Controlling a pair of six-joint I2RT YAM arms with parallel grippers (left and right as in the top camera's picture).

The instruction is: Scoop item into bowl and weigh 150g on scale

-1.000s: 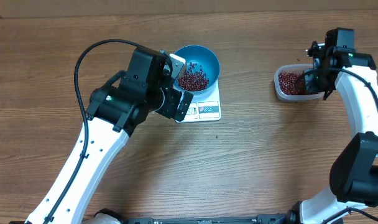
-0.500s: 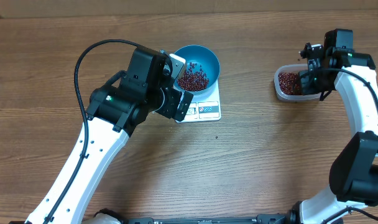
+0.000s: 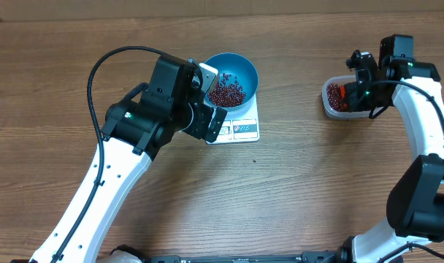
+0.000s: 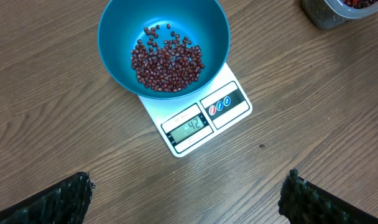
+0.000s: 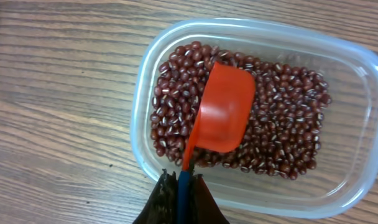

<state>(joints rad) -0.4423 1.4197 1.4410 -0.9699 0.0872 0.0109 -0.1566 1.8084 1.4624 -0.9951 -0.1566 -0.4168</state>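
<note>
While the scoop [image 5: 223,112] is held low in the tub [image 5: 257,26], the bowl [image 4: 124,25] is left waiting on the scale [image 4: 204,121].
The scoop's handle is pinched in the shut right claw [image 5: 179,186], so that its cup is laid over the beans [image 5: 282,137] in the tub; a dig is judged to be the step in hand. The left claw [image 4: 188,186] is spread wide and empty above the table [image 3: 295,190], apparently parked so that the scale's display is kept in its camera's view. Only a shallow layer of beans is seen in the bowl, so more loads are probably needed. Bare table is left between tub and bowl for the carry; the tub's rim must be cleared on lifting, and the left arm crowds the bowl's near-left side.
</note>
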